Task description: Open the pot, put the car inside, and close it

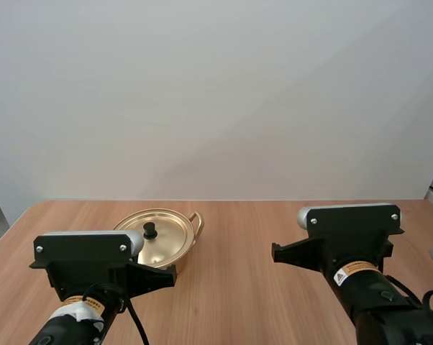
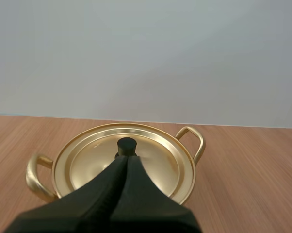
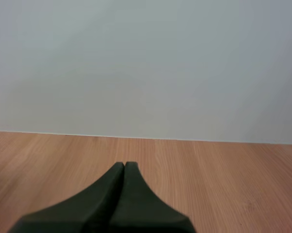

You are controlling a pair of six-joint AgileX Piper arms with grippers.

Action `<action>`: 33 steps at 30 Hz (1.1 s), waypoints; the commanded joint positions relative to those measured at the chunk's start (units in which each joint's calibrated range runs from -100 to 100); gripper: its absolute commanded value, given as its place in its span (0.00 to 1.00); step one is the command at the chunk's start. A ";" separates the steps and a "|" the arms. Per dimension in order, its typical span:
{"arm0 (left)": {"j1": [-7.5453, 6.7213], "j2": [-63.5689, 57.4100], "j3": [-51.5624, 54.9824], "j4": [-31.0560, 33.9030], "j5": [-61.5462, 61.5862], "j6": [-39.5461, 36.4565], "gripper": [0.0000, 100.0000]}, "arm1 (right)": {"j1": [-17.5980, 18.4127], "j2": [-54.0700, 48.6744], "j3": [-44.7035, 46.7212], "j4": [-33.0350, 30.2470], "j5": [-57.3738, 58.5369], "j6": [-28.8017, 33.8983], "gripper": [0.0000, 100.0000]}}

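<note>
A gold pot (image 1: pixel 161 233) with its lid on stands on the wooden table, left of centre in the high view. The lid (image 2: pixel 124 162) carries a black knob (image 2: pixel 127 145) and the pot has two loop handles (image 2: pixel 193 141). My left gripper (image 2: pixel 128 159) is shut, its fingers lying together as one wedge, tips just short of the knob. My right gripper (image 3: pixel 124 165) is shut too, pointing over bare table. In the high view both arms sit at the near edge, the left arm (image 1: pixel 87 262) just in front of the pot and the right arm (image 1: pixel 349 244) well to its right.
The wooden table (image 1: pixel 245 237) runs back to a plain pale wall. Bare wood lies between the pot and the right arm.
</note>
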 commanded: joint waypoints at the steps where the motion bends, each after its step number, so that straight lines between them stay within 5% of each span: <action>1: -0.01 0.00 0.00 -0.02 0.04 0.02 0.00 | 0.04 -1.54 0.10 -0.32 1.64 0.09 0.00; 9: -0.01 0.00 0.00 -0.02 0.04 0.02 0.00 | 0.04 -2.71 0.10 -0.32 12.00 3.12 0.00; 12: -0.01 0.00 0.00 -0.02 0.04 0.02 0.00 | 0.04 -2.71 0.10 -0.32 25.67 3.92 0.00; 33: -0.01 0.00 0.00 -0.02 0.04 0.02 0.00 | 0.04 -3.90 0.10 -0.20 26.53 4.02 0.00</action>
